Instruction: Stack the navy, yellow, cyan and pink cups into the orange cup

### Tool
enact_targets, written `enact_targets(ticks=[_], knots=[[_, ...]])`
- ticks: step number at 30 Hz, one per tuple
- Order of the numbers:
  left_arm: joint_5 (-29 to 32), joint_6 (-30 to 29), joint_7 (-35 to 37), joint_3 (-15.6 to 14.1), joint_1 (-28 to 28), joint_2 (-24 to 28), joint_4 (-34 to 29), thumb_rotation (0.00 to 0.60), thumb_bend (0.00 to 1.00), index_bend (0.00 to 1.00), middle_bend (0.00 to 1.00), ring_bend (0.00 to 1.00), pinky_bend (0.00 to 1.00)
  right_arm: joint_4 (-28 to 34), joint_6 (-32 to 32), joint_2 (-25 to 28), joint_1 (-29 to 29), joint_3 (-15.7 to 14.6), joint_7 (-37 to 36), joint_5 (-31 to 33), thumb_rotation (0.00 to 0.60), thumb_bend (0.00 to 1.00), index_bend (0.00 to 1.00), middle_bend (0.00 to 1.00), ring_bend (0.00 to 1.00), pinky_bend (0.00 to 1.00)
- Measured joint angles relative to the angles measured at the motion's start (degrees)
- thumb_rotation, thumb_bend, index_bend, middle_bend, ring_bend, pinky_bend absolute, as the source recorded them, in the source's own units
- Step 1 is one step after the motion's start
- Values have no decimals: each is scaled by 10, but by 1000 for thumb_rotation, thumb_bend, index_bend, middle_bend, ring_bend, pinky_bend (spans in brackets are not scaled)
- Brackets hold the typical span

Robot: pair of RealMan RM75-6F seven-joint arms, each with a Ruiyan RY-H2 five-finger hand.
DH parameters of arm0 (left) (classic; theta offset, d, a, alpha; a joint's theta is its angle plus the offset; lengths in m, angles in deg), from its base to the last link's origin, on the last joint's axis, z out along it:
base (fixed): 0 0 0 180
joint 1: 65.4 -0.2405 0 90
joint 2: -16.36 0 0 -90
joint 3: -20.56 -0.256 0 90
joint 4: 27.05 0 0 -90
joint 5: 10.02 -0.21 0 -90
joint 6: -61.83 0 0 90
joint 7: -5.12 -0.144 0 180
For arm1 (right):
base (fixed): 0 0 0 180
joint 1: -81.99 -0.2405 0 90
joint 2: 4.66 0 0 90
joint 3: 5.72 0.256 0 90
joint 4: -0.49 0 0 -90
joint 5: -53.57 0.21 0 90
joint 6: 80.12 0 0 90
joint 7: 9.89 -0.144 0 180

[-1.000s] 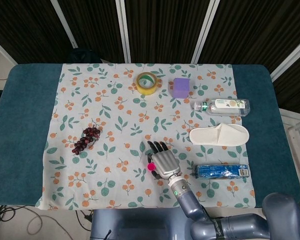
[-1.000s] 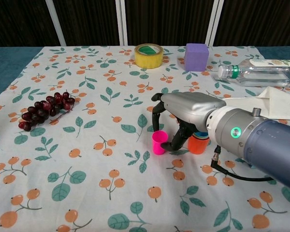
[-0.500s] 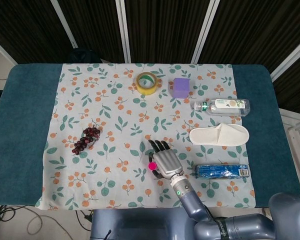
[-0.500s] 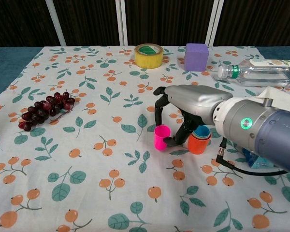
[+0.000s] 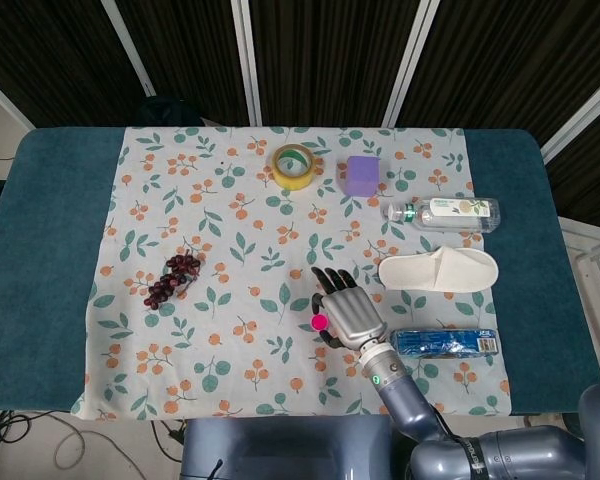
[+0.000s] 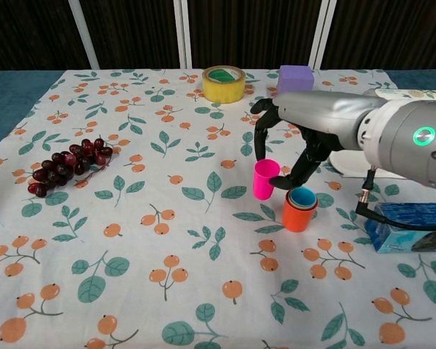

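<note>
The right hand holds the pink cup lifted clear of the floral tablecloth, its fingers curled round the cup's far side and the thumb pressing the side nearer the orange cup; the pink cup is upright, open end up. It hangs just to the left of the orange cup and a little above its rim, not yet over it. The orange cup stands on the cloth with the cyan cup nested inside, its blue-green rim showing above the orange; whether the navy and yellow cups sit beneath it cannot be told. Beyond the orange cup, at the far edge of the cloth, lie a roll of yellow tape and a purple block. To the far right of the orange cup a clear plastic bottle lies on its side with a green cap band and a pale label whose print is too small to read. A white slipper rests between the bottle and a blue packet; the packet's white lettering is illegible. Well to the left of the orange cup sits a bunch of dark red grapes. The left hand appears in neither view.
</note>
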Motion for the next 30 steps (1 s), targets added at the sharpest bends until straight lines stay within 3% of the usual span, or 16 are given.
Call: enact_targets(ticks=[19, 30], knots=[[0, 0, -8, 0, 1, -4, 2, 600, 767, 152, 11, 0, 0, 16, -2, 55, 11, -8, -32, 3, 600, 400, 511, 0, 35, 112], [0, 0, -11, -1, 2, -5, 3, 600, 766, 152, 11, 0, 0, 20, 1, 72, 23, -27, -51, -7, 600, 401, 524, 0, 35, 117]])
